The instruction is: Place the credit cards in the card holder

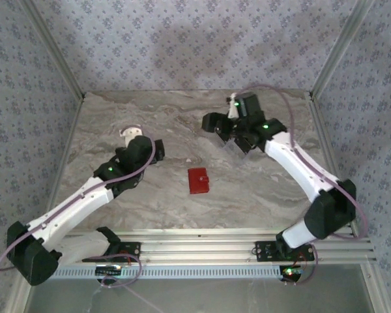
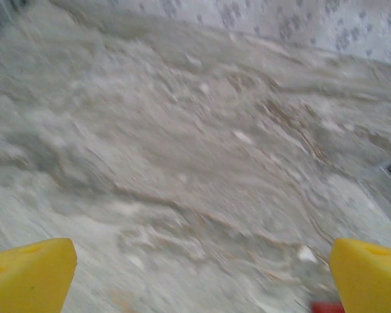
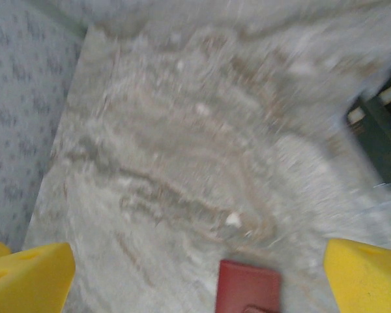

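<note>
The card holder (image 1: 199, 180), a small red wallet, lies shut on the marble table, between the two arms. Its upper part shows at the bottom of the right wrist view (image 3: 249, 287), and a red sliver of it (image 2: 326, 306) sits at the bottom edge of the left wrist view. My left gripper (image 1: 129, 134) (image 2: 202, 280) hangs open over bare marble, left of the wallet. My right gripper (image 1: 229, 140) (image 3: 199, 277) is open too, above and beyond the wallet, holding nothing. The black credit cards are partly hidden by my right gripper in the top view.
The marble table (image 1: 169, 124) is bounded by patterned walls at the back and sides, and a metal rail (image 1: 202, 244) runs along its near edge. A dark blurred object (image 3: 381, 130) sits at the right edge of the right wrist view.
</note>
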Available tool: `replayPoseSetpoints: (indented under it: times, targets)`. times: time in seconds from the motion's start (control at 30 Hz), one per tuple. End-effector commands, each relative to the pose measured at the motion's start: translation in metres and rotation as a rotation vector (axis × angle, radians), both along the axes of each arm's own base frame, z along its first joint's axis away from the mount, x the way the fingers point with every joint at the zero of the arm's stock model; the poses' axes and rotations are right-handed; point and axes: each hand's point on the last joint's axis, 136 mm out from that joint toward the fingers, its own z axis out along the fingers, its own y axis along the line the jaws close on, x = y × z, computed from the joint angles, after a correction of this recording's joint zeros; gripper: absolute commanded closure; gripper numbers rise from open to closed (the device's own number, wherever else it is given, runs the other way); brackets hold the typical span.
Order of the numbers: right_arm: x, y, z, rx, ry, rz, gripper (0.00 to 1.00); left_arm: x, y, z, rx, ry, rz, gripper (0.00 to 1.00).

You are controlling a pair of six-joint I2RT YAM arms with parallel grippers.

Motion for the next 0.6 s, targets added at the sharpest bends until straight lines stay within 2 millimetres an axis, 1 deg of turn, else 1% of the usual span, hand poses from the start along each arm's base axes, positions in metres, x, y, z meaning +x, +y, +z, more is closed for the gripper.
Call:
replayPoseSetpoints:
  times: [0.0,0.07,0.13,0.17,0.2,0.3,0.33,0.37,0.43,0.47,0.57]
  targets:
    - [0.006,-0.059,-0.002,-0.101,-0.034,-0.158,0.00,0.010,0.023,0.050,0.148,-0.197,0.008,0.00]
    - [0.014,-0.097,0.000,-0.123,-0.060,-0.267,0.00,0.016,0.032,0.063,0.203,-0.265,0.001,0.00]
    - [0.020,-0.134,-0.001,-0.150,-0.103,-0.376,0.00,0.025,0.046,0.064,0.252,-0.275,-0.002,0.00]
    - [0.021,-0.151,-0.003,-0.162,-0.130,-0.431,0.00,0.029,0.054,0.061,0.269,-0.265,0.010,0.00]
    - [0.023,-0.169,-0.004,-0.175,-0.167,-0.501,0.00,0.033,0.066,0.057,0.278,-0.250,0.046,0.00]
    - [0.020,-0.214,-0.007,-0.199,-0.252,-0.659,0.00,0.038,0.099,0.037,0.284,-0.207,0.112,0.00]
    - [0.016,-0.231,-0.012,-0.216,-0.262,-0.718,0.00,0.039,0.108,0.030,0.282,-0.206,0.126,0.00]
    - [0.012,-0.241,-0.018,-0.221,-0.261,-0.745,0.00,0.039,0.117,0.021,0.279,-0.207,0.141,0.00]
    - [0.009,-0.261,-0.028,-0.262,-0.265,-0.782,0.00,0.039,0.128,0.005,0.272,-0.210,0.154,0.00]
    - [0.007,-0.269,-0.036,-0.295,-0.257,-0.787,0.00,0.039,0.133,-0.007,0.270,-0.200,0.162,0.00]
    - [0.004,-0.284,-0.059,-0.413,-0.247,-0.759,0.00,0.041,0.141,-0.041,0.263,-0.178,0.179,0.00]
